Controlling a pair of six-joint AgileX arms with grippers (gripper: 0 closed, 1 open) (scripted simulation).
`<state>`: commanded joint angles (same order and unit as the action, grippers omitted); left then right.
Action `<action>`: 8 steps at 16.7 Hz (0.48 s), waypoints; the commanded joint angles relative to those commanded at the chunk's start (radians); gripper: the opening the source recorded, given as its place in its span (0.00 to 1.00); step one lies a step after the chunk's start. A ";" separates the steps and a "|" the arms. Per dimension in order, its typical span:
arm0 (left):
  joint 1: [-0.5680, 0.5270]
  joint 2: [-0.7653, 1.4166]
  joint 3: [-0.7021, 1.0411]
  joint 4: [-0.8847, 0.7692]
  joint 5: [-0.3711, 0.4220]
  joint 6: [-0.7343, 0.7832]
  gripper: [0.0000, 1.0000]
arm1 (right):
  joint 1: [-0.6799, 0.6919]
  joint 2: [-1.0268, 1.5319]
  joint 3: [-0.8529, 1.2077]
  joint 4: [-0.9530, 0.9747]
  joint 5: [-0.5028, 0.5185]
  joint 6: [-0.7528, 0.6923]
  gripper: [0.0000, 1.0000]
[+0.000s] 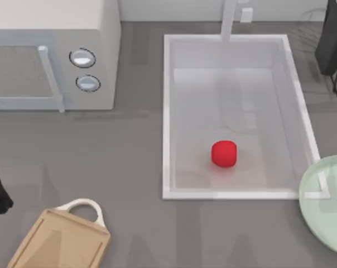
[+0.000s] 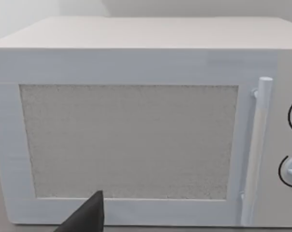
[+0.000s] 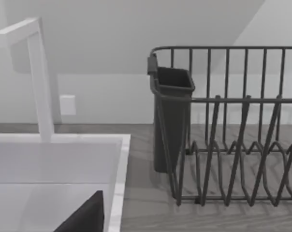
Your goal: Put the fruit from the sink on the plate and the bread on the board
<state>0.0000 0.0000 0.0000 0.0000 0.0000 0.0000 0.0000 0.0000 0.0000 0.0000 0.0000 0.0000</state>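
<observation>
The small bright-red rounded fruit (image 1: 224,153) lies on the floor of the large rectangular white sink (image 1: 167,111), in the half away from the white faucet (image 1: 229,21) and apart from every wall. The large round pale mint-green plate (image 1: 327,201) sits at the surface's right edge, its rim overlapping the sink's near right corner, so the fruit has only a short way to go rightward. The light tan wooden cutting board with a white loop handle (image 1: 62,243) lies at the lower left, bare. The left arm shows as a dark shape at the left edge, its wrist camera facing the white microwave (image 2: 136,121); a dark fingertip of the left end effector (image 2: 88,215) shows there, but whether it is wide or narrow cannot be told. The right wrist view faces the faucet and a dark wire dish rack (image 3: 233,125); the right end effector (image 3: 85,215) is likewise undecidable. The right arm looks better placed, the plate being on its side.
</observation>
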 joint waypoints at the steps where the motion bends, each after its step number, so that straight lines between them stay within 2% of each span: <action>1: 0.000 0.000 0.000 0.000 0.000 0.000 1.00 | 0.000 0.000 0.000 0.000 0.000 0.000 1.00; 4: 0.000 0.000 0.000 0.000 0.000 0.000 1.00 | 0.010 0.053 0.047 -0.031 0.000 0.013 1.00; 8: 0.000 0.000 0.000 0.000 0.000 0.000 1.00 | 0.049 0.243 0.214 -0.141 -0.001 0.064 1.00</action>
<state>0.0000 0.0000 0.0000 0.0000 0.0000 0.0000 0.0491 0.2428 0.2143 -0.1415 -0.0008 0.0639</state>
